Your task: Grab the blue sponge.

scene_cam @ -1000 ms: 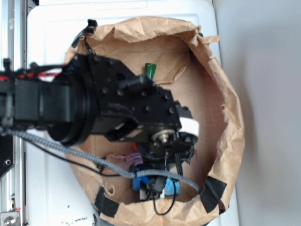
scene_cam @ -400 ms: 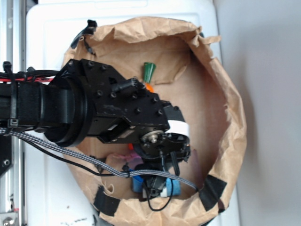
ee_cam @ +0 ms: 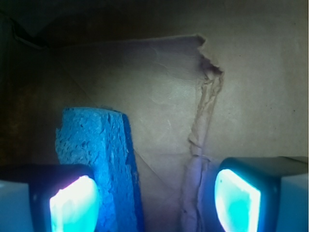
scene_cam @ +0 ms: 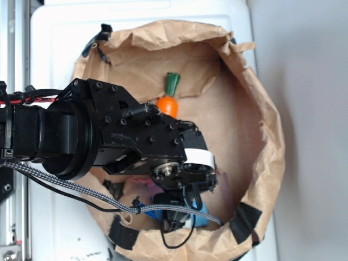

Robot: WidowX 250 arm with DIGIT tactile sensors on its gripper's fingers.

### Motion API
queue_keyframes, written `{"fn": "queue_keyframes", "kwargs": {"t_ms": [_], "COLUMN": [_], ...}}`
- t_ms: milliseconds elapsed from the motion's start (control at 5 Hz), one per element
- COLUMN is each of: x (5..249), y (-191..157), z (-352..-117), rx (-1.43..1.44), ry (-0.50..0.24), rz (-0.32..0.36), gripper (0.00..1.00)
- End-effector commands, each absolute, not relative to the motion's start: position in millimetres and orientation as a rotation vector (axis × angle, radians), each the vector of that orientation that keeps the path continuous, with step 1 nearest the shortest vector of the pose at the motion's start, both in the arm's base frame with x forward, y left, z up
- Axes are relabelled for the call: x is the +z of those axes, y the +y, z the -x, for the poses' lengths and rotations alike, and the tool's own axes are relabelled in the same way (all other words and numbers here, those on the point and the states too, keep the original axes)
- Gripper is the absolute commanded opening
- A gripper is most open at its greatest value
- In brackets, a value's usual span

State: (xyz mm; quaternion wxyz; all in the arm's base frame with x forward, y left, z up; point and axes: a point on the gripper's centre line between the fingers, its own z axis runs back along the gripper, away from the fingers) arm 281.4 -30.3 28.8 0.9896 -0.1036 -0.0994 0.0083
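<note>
Robot gripper [ee_cam: 154, 193] open over a blue sponge [ee_cam: 99, 154] inside a brown paper bag [scene_cam: 261, 136].

No brand, label or writing can be read in either view; a plain white band [scene_cam: 197, 158] on the arm's wrist bears no visible text. From the wrist camera, the two fingers stand wide apart, their pads [ee_cam: 72, 205] glowing pale cyan, with nothing clamped between them. The light-blue, porous sponge lies on the paper floor between the fingers, close against the left-hand pad; whether it touches cannot be told. From the exterior camera, the black arm [scene_cam: 109, 136] covers part of the bag, the sponge showing only as a blue sliver under it near the bag's lower edge. An orange toy carrot [scene_cam: 169, 98] lies well apart, higher in the bag.
</note>
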Motion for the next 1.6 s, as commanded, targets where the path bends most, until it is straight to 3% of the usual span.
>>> {"fn": "queue_keyframes", "kwargs": {"t_ms": [0,200,400,800,1400], "x": [37,29,26,36,102], "y": [-39,-32,-26,-22,14], "z": [-284,-288,-291,-295,-296], "rx": [-0.014,0.011,0.054,0.073,0.153], "ry": [-0.220,-0.243,-0.289,-0.334,-0.282], "rz": [0.207,0.110,0.050,0.086,0.250], "gripper": [1.00,1.00,0.00,0.00,0.00]}}
